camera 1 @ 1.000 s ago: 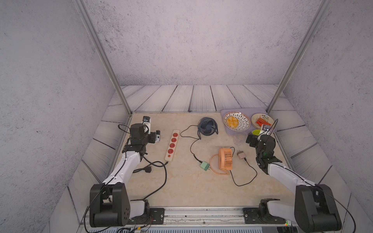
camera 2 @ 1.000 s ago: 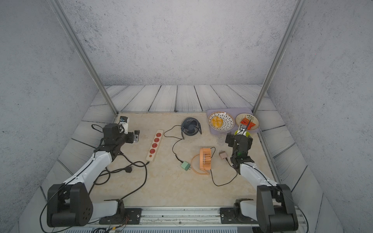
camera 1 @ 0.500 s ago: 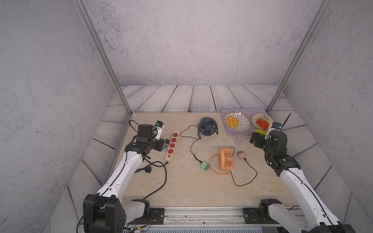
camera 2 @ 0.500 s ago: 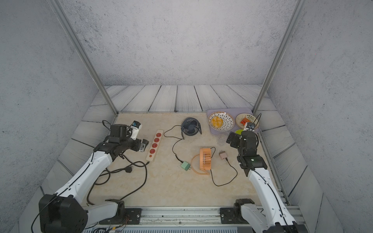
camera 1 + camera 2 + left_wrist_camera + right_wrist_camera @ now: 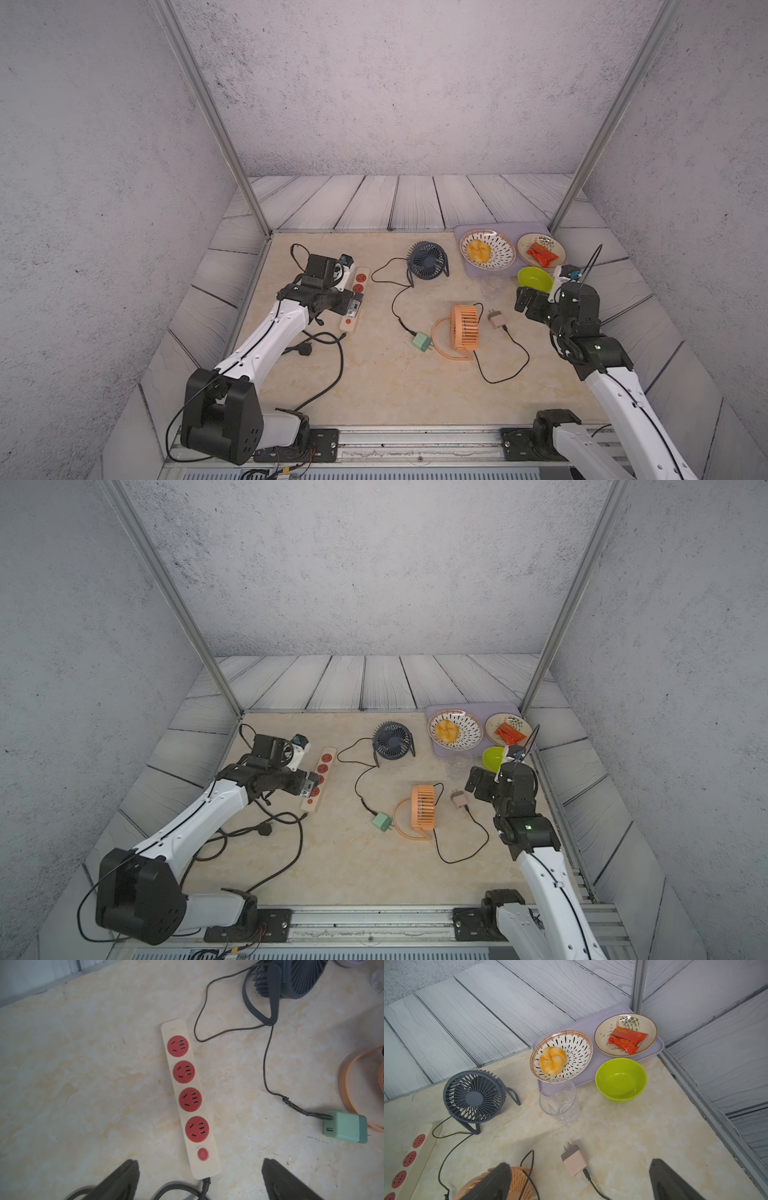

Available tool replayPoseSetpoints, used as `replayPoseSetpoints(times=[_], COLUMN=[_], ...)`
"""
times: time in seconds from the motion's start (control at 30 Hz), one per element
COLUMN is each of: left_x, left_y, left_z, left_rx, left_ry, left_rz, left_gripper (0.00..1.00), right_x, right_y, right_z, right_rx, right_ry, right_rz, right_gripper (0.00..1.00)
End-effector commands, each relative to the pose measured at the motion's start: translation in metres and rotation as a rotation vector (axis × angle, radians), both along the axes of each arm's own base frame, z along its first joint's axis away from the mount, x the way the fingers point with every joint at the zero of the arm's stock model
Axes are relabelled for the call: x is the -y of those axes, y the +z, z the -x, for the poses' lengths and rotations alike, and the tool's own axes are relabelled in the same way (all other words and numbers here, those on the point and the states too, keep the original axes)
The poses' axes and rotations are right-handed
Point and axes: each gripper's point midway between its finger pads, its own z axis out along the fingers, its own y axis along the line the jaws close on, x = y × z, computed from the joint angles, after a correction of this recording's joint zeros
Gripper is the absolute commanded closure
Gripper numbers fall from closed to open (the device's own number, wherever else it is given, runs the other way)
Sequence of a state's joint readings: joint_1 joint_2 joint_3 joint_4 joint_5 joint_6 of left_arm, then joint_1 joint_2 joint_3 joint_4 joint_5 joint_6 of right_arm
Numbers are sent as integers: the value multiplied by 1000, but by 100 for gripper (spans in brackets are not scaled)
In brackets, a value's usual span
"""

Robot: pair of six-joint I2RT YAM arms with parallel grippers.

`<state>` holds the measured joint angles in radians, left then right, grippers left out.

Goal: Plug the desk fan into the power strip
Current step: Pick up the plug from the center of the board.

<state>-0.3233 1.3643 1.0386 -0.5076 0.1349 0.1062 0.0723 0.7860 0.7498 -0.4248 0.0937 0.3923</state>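
Near the left edge of the worktop, the left gripper hovers above the button end of the power strip, jaws spread wide and holding nothing. The strip lies flat, running front to back, with all four sockets free. The dark fan stands near the back edge. Its green plug lies mid-worktop, just beside the orange fan, whose pink plug lies to the right. Near the right edge, the right gripper hangs spread wide, holding nothing.
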Motion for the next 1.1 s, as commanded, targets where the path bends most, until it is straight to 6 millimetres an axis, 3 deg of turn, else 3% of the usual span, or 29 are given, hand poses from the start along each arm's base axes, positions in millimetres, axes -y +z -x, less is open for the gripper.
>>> replayPoseSetpoints(times=[0.0,0.3,0.6,0.87,1.07], left_x=[19,70,104,121,132], left_y=[-2,-20,-44,-68,-85], left_z=[2,8,-14,-38,-45], left_rx=[-34,-132,-300,-351,-385], left_ry=[-62,-107,-95,-98,-118], left_rz=[-50,-33,8,-17,-22], left_gripper=[1,12,48,49,49], right_x=[-2,-2,-5,-9,-10], right_y=[-12,-20,-17,-21,-23], right_z=[11,17,16,13,12], right_rx=[-42,-59,-54,-66,-68], right_ry=[13,16,34,51,57], right_rz=[-7,-14,-17,-25,-30], right_gripper=[1,1,1,1,1])
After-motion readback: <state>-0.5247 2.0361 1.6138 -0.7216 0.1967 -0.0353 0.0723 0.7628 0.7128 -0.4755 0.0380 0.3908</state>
